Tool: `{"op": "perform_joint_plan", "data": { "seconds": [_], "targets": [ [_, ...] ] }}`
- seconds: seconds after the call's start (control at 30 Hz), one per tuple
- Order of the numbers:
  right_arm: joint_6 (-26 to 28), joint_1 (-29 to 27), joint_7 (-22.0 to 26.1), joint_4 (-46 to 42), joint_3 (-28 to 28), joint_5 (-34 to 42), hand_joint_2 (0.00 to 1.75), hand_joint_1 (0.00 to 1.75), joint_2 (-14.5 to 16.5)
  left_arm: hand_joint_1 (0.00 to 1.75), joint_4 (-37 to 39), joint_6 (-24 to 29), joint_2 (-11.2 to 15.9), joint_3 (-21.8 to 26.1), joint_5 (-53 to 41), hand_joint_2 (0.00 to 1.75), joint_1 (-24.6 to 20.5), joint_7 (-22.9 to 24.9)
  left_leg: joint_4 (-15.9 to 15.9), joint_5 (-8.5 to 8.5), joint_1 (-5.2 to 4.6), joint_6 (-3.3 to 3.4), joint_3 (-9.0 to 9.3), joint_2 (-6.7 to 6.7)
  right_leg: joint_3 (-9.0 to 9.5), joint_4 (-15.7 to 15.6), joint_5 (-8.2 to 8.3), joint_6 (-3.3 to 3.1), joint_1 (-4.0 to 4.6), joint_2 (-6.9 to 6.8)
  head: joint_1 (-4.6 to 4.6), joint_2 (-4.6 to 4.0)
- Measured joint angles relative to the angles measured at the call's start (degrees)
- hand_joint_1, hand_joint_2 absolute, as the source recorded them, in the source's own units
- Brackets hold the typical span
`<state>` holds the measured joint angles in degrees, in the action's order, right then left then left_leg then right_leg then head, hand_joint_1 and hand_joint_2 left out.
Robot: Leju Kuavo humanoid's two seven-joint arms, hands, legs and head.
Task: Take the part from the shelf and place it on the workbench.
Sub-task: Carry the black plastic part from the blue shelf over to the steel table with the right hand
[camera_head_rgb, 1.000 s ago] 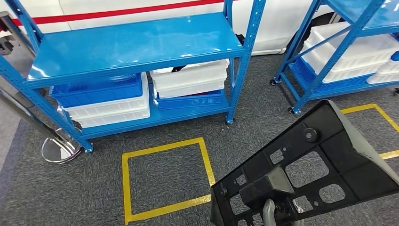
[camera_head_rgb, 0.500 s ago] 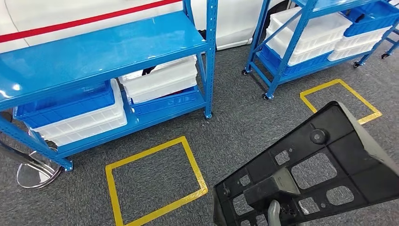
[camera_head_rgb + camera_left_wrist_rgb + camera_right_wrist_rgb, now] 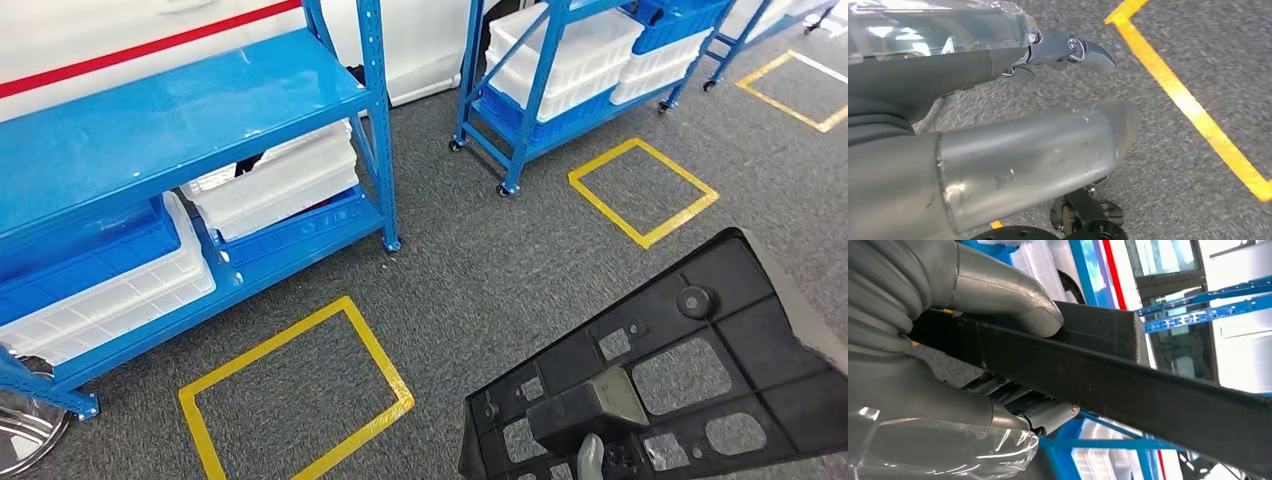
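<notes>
Below me lies a grey carpet floor [image 3: 480, 270] marked with yellow tape squares [image 3: 297, 393]. To my left stands a blue metal shelf [image 3: 170, 120] holding white bins [image 3: 275, 185] and blue bins [image 3: 85, 245]. Farther off, a second blue rack on wheels [image 3: 560, 90] carries more bins. Behind runs a white wall with a red stripe [image 3: 130, 50].
</notes>
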<state>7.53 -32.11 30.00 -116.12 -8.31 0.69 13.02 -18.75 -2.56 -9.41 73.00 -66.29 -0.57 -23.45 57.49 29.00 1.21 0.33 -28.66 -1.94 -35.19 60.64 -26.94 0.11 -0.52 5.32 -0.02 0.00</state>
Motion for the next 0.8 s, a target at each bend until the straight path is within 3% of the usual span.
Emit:
{"op": "perform_joint_plan", "data": {
  "seconds": [0.07,0.13,0.17,0.2,0.23,0.3,0.37,0.43,0.5,0.57,0.6,0.63,0.67,0.7,0.73,0.8],
  "targets": [
    [-0.2,0.22,-0.46,-0.3,0.04,-0.01,1.75,1.75,-0.01,0.0,0.0,-0.54,0.0,0.04,-0.03,0.0,0.08,-0.35,-0.3,-0.3,-0.03,0.55,-0.15,1.68,-2.6,5.4,-3.38,0.31,0.05,-3.58,0.32,0.0],
    [-0.24,0.44,-1.01,-0.38,0.05,-0.08,1.75,1.75,-0.01,0.0,-0.02,-1.13,0.01,0.23,-0.14,0.0,0.3,-0.24,-0.29,-0.27,-0.17,0.67,-0.36,3.55,-5.7,12.34,-6.54,0.68,-0.19,-4.73,0.46,0.0],
    [-0.14,0.47,-1.24,-0.38,0.07,-0.13,1.75,1.75,-0.01,0.0,-0.05,-1.37,0.01,0.37,-0.23,0.0,0.35,-0.03,-0.28,-0.23,-0.21,0.66,-0.44,4.46,-6.28,13.98,-6.83,0.83,-0.36,-4.89,0.46,0.0],
    [-0.02,0.47,-1.39,-0.38,0.08,-0.15,1.75,1.75,-0.01,0.0,-0.08,-1.55,0.01,0.54,-0.36,0.0,0.34,0.24,-0.28,-0.17,-0.22,0.59,-0.44,5.3,-5.63,13.32,-6.01,0.92,-0.51,-5.11,0.46,0.0],
    [0.1,0.47,-1.5,-0.38,0.08,-0.17,1.75,1.75,-0.01,0.0,-0.1,-1.68,-0.03,0.71,-0.51,0.0,0.31,0.49,-0.27,-0.07,-0.22,0.46,-0.36,6.03,-3.86,10.56,-4.45,0.93,-0.63,-5.59,0.47,0.0],
    [0.18,0.57,-1.58,-0.38,0.05,-0.17,1.75,1.75,-0.01,0.0,-0.14,-1.76,-0.15,1.11,-0.84,0.0,0.29,0.82,-0.17,0.25,-0.39,-0.03,0.08,7.25,0.85,2.7,-1.82,0.62,-0.44,-8.22,0.49,0.0],
    [0.16,0.72,-1.55,-0.4,-0.01,-0.16,1.75,1.75,-0.01,0.0,-0.21,-1.77,-0.27,1.39,-1.12,0.0,0.3,1.01,-0.06,0.58,-0.65,-0.67,0.42,8.31,3.02,-1.34,-1.28,0.03,0.06,-9.87,0.37,0.0],
    [0.15,0.71,-1.51,-0.46,-0.05,-0.15,1.75,1.75,-0.01,0.0,-0.3,-1.77,-0.36,1.51,-1.21,0.0,0.11,1.12,-0.15,0.72,-0.7,-1.26,0.76,9.43,2.77,-1.61,-1.28,-0.64,0.33,-8.76,0.25,0.0],
    [0.16,0.65,-1.48,-0.59,-0.06,-0.14,1.75,1.75,-0.01,0.0,-0.36,-1.78,-0.49,1.56,-1.21,0.0,-0.08,1.14,0.86,1.82,-0.44,-1.84,0.68,7.74,2.7,-2.02,-0.93,-1.42,0.15,-7.48,0.15,0.0],
    [0.17,0.79,-1.44,-0.7,-0.12,-0.13,1.75,1.75,-0.01,0.0,-0.38,-1.77,-0.61,1.67,-1.22,0.0,0.05,1.18,6.1,5.19,-0.19,-2.15,-1.55,4.04,2.72,-2.29,-0.62,-2.08,-0.05,-6.17,-0.09,0.0],
    [0.18,0.86,-1.44,-0.71,-0.14,-0.13,1.75,1.75,-0.01,0.0,-0.4,-1.76,-0.64,1.76,-1.25,0.0,0.19,1.22,10.09,7.14,-0.17,-2.17,-3.38,2.93,2.65,-2.27,-0.57,-2.27,0.02,-5.45,-0.2,0.0],
    [0.18,0.88,-1.44,-0.7,-0.16,-0.14,1.75,1.75,-0.01,0.0,-0.45,-1.74,-0.64,1.87,-1.31,0.0,0.33,1.27,13.97,8.58,-0.16,-2.19,-5.24,2.46,2.58,-2.19,-0.55,-2.36,0.1,-4.63,-0.25,0.0],
    [0.18,0.87,-1.44,-0.7,-0.17,-0.14,1.75,1.75,-0.01,0.0,-0.5,-1.72,-0.64,1.99,-1.38,0.0,0.42,1.31,16.37,8.94,-0.16,-2.18,-6.53,2.32,2.55,-2.1,-0.55,-2.41,0.17,-3.79,-0.3,0.0],
    [0.2,0.86,-1.45,-0.69,-0.17,-0.14,1.75,1.75,-0.01,0.0,-0.54,-1.71,-0.65,2.11,-1.46,0.0,0.44,1.35,16.68,8.11,-0.16,-2.13,-6.92,2.27,2.54,-2.0,-0.55,-2.42,0.22,-2.92,-0.3,0.0],
    [0.21,0.86,-1.45,-0.69,-0.18,-0.14,1.75,1.75,-0.01,0.0,-0.57,-1.71,-0.66,2.23,-1.55,0.0,0.41,1.36,14.79,6.28,-0.15,-2.04,-6.35,2.16,2.56,-1.88,-0.56,-2.41,0.23,-2.06,-0.3,0.0],
    [0.26,0.87,-1.45,-0.68,-0.18,-0.14,1.75,1.75,-0.01,0.0,-0.58,-1.73,-0.66,2.44,-1.76,0.0,0.28,1.39,7.51,1.93,-0.09,-1.79,-3.55,0.68,2.56,-1.6,-0.63,-2.27,0.28,-0.44,-0.28,0.0]
  ]
}}
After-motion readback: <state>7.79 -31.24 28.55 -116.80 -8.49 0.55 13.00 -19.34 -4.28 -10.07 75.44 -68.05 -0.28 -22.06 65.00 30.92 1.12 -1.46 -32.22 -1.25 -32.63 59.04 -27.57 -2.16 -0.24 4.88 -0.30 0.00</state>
